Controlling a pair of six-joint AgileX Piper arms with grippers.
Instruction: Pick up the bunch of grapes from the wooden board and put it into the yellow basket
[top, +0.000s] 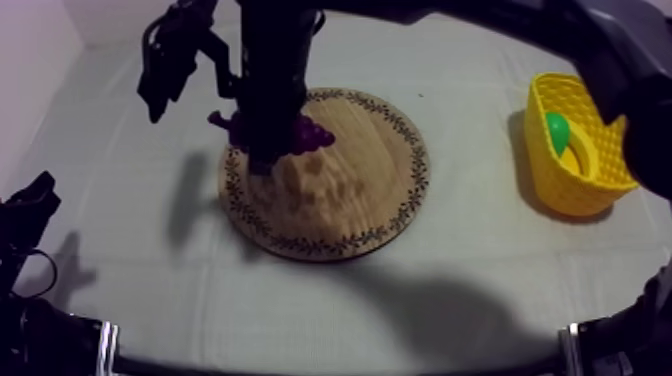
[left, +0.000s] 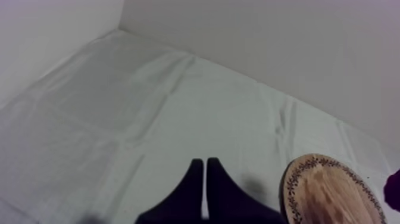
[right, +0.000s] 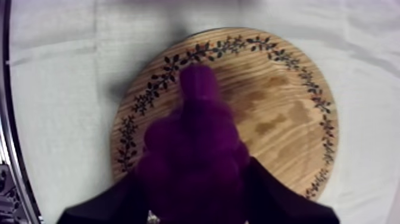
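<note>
A purple bunch of grapes (top: 312, 133) hangs over the left part of the round wooden board (top: 370, 170), casting a shadow on the wood. My right gripper (top: 265, 150) reaches in from the upper right and is shut on it. Seen from the right wrist, the grapes (right: 196, 149) sit between the black fingers (right: 280, 202) above the board (right: 280, 107). The yellow basket (top: 590, 170) stands at the right side of the table. My left gripper (top: 38, 192) rests low at the left, its fingers together as a narrow wedge (left: 205, 173) over bare cloth.
Inside the basket lie a green fruit (top: 557, 130) and something yellow (top: 574, 160). From the left wrist, the board's rim (left: 333, 190) shows beside my shut fingers. White walls close off the back and left of the table.
</note>
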